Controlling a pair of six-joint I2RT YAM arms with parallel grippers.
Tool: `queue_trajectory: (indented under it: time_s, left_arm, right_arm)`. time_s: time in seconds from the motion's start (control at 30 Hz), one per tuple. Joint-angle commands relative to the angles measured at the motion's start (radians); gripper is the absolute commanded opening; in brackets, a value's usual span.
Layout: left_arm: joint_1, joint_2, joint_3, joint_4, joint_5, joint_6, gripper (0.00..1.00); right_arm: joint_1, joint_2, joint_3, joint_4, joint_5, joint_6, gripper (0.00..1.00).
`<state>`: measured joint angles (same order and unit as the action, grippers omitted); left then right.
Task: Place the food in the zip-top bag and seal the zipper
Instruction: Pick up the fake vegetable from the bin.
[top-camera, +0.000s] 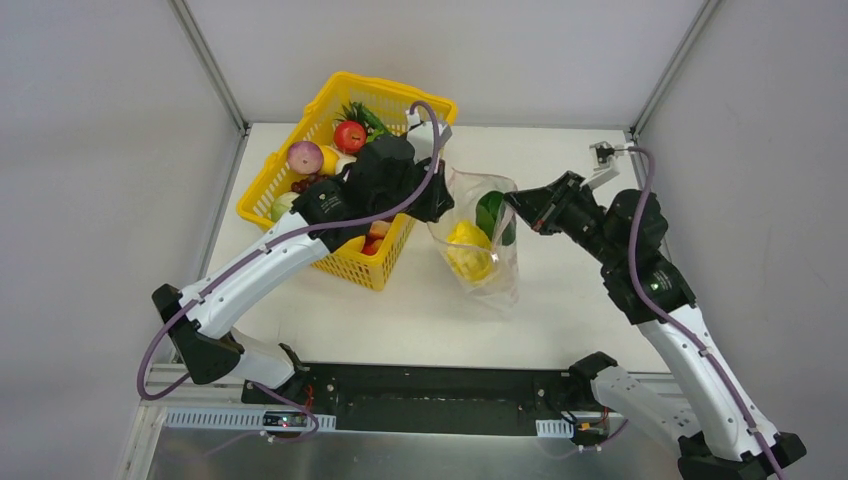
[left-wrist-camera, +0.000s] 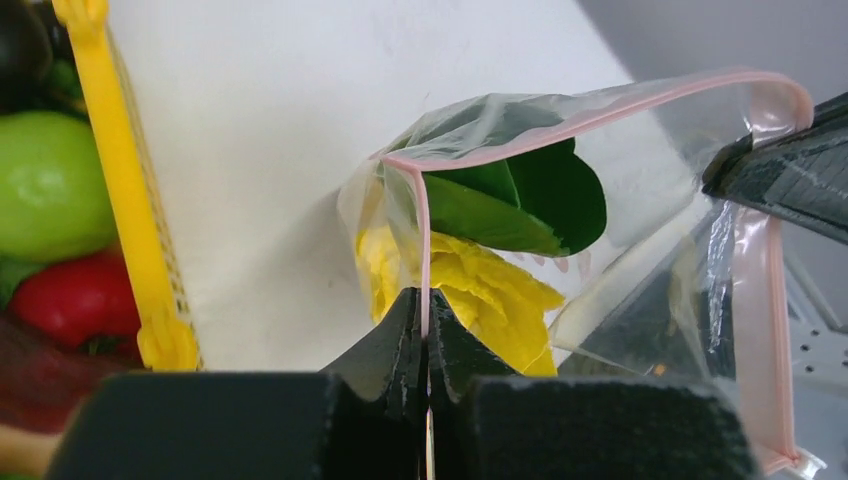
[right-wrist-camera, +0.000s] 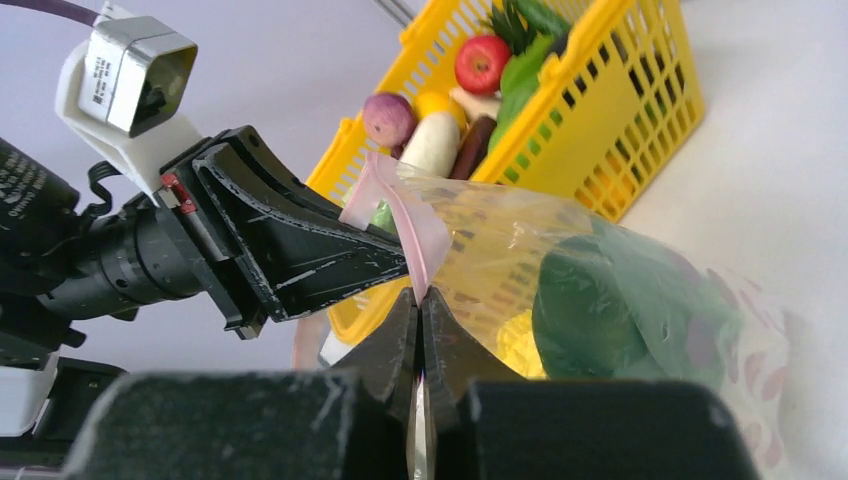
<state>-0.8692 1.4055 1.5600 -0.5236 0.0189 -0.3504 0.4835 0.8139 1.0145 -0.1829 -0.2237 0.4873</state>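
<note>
The clear zip-top bag (top-camera: 478, 240) hangs between my two grippers, right of the basket. A yellow ruffled cabbage (top-camera: 468, 250) and a leafy green (top-camera: 492, 214) lie inside it; they also show in the left wrist view as cabbage (left-wrist-camera: 490, 300) and green (left-wrist-camera: 530, 200). My left gripper (top-camera: 440, 205) is shut on the pink zipper (left-wrist-camera: 560, 125) at the bag's left end. My right gripper (top-camera: 516, 207) is shut on the zipper (right-wrist-camera: 420, 240) at the right end. More food lies in the basket: a red apple (top-camera: 349, 136), a purple onion (top-camera: 305, 157), a white radish (right-wrist-camera: 432, 145).
The yellow mesh basket (top-camera: 395, 100) stands at the table's back left, under my left arm. Metal frame posts rise at the back corners. The white table (top-camera: 560, 320) extends in front of and to the right of the bag.
</note>
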Motion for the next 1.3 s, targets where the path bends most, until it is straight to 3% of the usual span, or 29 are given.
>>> queue_trajectory:
  time_s: [0.0, 0.07, 0.13, 0.2, 0.33, 0.43, 0.8, 1.27]
  left_arm:
    - [0.003, -0.022, 0.026, 0.236, 0.007, -0.006, 0.08]
    - [0.010, -0.001, 0.014, 0.227, -0.013, -0.023, 0.17]
    - [0.023, 0.032, -0.010, 0.200, -0.013, -0.048, 0.45]
    - [0.046, 0.043, -0.054, 0.192, -0.014, -0.094, 0.67]
    - [0.087, -0.020, -0.172, 0.287, 0.044, -0.138, 0.86]
    - [0.090, -0.068, -0.168, 0.254, 0.026, -0.093, 0.95]
    - [0.110, -0.279, -0.230, 0.133, -0.185, 0.022, 0.99]
    - [0.242, -0.221, -0.216, -0.144, -0.309, 0.067, 0.97]
  right_arm:
    - [-0.004, -0.001, 0.092, 0.056, 0.021, -0.083, 0.00]
    - [-0.004, 0.004, 0.072, 0.042, 0.015, -0.086, 0.00]
    - [-0.004, 0.008, 0.039, 0.004, 0.045, -0.070, 0.00]
    - [-0.004, 0.003, -0.012, -0.014, 0.085, -0.038, 0.00]
    - [-0.003, -0.018, -0.075, 0.023, 0.087, 0.009, 0.00]
    - [-0.004, -0.005, -0.068, 0.023, 0.067, 0.003, 0.00]
    - [-0.005, 0.001, -0.079, 0.036, 0.036, 0.020, 0.00]
    - [-0.005, -0.019, -0.093, 0.031, 0.043, 0.024, 0.00]
